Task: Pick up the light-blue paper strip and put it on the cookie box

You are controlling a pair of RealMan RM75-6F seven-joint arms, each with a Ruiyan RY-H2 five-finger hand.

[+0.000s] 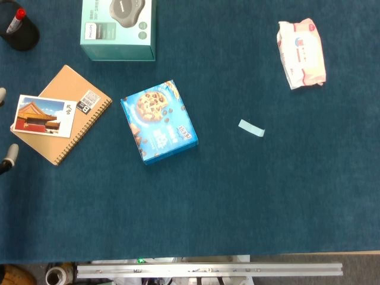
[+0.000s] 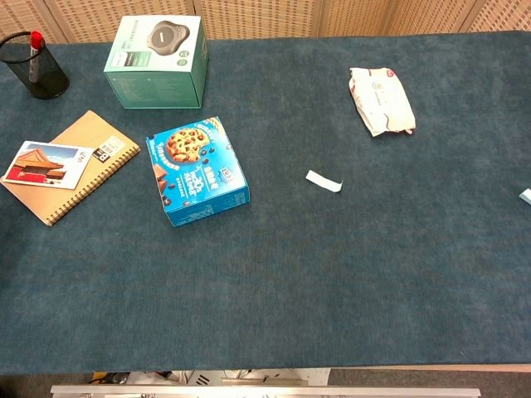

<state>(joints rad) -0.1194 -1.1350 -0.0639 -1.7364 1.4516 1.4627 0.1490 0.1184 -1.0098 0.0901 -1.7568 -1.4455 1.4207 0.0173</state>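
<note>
The light-blue paper strip (image 1: 251,127) (image 2: 323,182) lies flat on the dark blue tablecloth, right of centre. Left of it the blue cookie box (image 1: 159,122) (image 2: 197,170) lies with its cookie picture facing up and nothing on top. Only two grey fingertips (image 1: 10,155) of my left hand (image 1: 5,127) show at the left edge of the head view, spread apart with nothing between them and far from both strip and box. My right hand appears in neither view.
A teal product box (image 1: 118,28) (image 2: 156,60) stands at the back. A spiral notebook (image 1: 65,113) (image 2: 70,166) carries a postcard (image 1: 43,116). A black pen cup (image 2: 35,68) sits far left, a wipes pack (image 1: 301,53) (image 2: 381,101) back right. A small pale object (image 2: 526,196) touches the right edge.
</note>
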